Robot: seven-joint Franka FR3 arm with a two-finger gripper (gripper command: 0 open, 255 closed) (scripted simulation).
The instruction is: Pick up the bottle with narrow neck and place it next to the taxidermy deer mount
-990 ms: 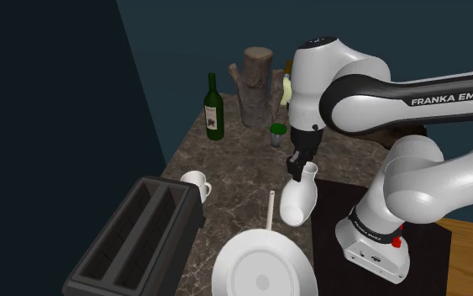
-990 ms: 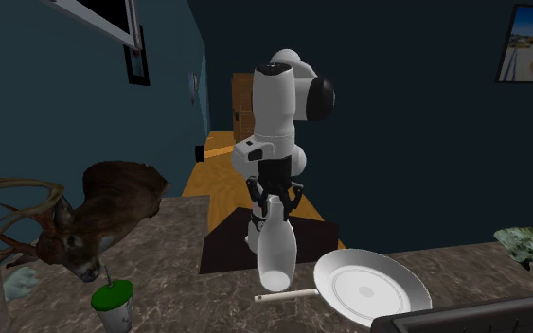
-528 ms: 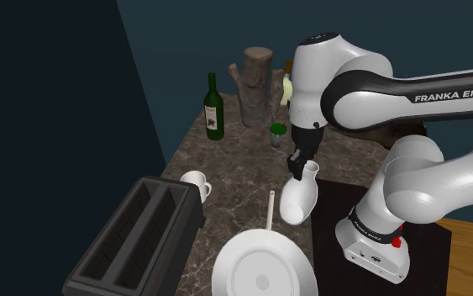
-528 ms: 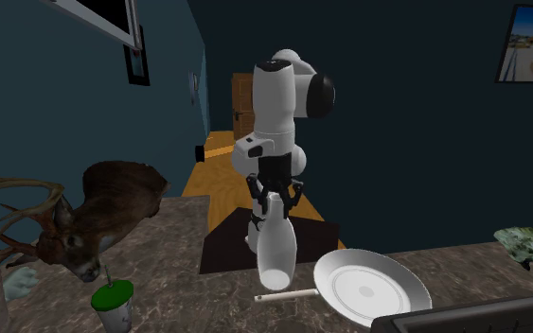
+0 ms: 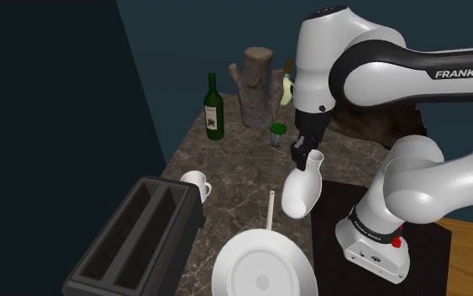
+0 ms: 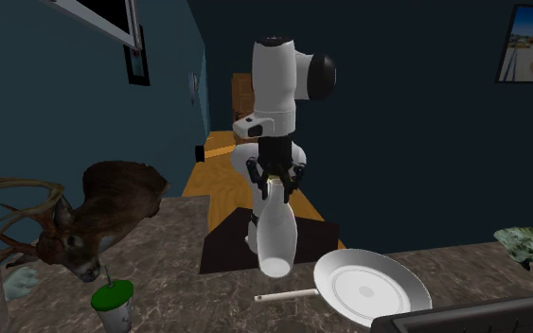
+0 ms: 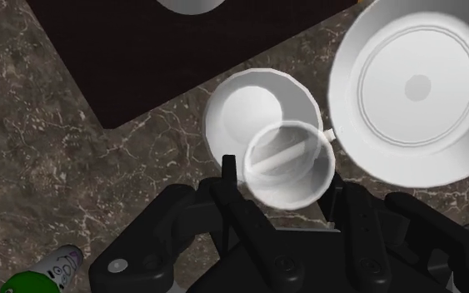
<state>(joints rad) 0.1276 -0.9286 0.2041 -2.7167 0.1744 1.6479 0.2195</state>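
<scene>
White bottle [image 5: 301, 189]: hanging by its narrow neck, just clear above the table [image 5: 243, 172] edge beside the stand [image 5: 339, 195].
Claw [image 5: 308, 157]: clamped on the neck.
Deer mount [image 6: 94, 222]: well apart, on the table.
Carry: level, wide of the green-lidded cup [image 6: 113, 301]; lower upright just beside the mount.

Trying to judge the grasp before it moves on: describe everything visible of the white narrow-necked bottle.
The bottle is plain white, with a rounded body tapering to a narrow neck and an open, flared mouth; its material can't be told. The gripper is shut on the neck, one finger on either side. The bottle hangs slightly tilted, apparently just clear of the dark marbled counter, by the edge of the black mat.
</scene>
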